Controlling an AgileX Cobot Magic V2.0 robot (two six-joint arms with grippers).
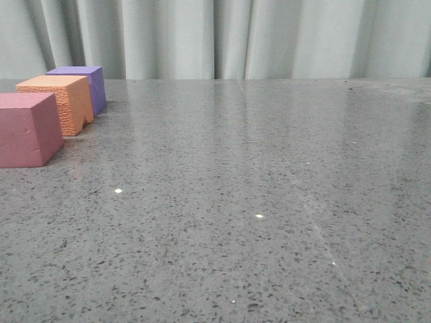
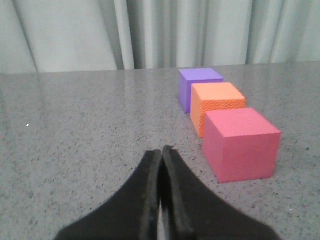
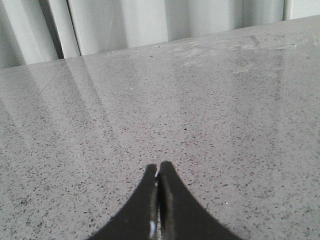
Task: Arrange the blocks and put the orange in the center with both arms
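Observation:
Three foam cubes stand in a row at the far left of the table. The pinkish-red cube (image 1: 27, 128) is nearest, the orange cube (image 1: 60, 101) with its pebbled side is in the middle, the purple cube (image 1: 84, 82) is farthest. They also show in the left wrist view: pinkish-red (image 2: 241, 144), orange (image 2: 216, 102), purple (image 2: 198, 85). My left gripper (image 2: 161, 150) is shut and empty, short of the pinkish-red cube and off to its side. My right gripper (image 3: 158, 167) is shut and empty over bare table. Neither gripper shows in the front view.
The grey speckled tabletop (image 1: 256, 202) stretches to the right of the cubes. A pale curtain (image 1: 222, 37) hangs behind the table's far edge. A few small white specks lie on the surface.

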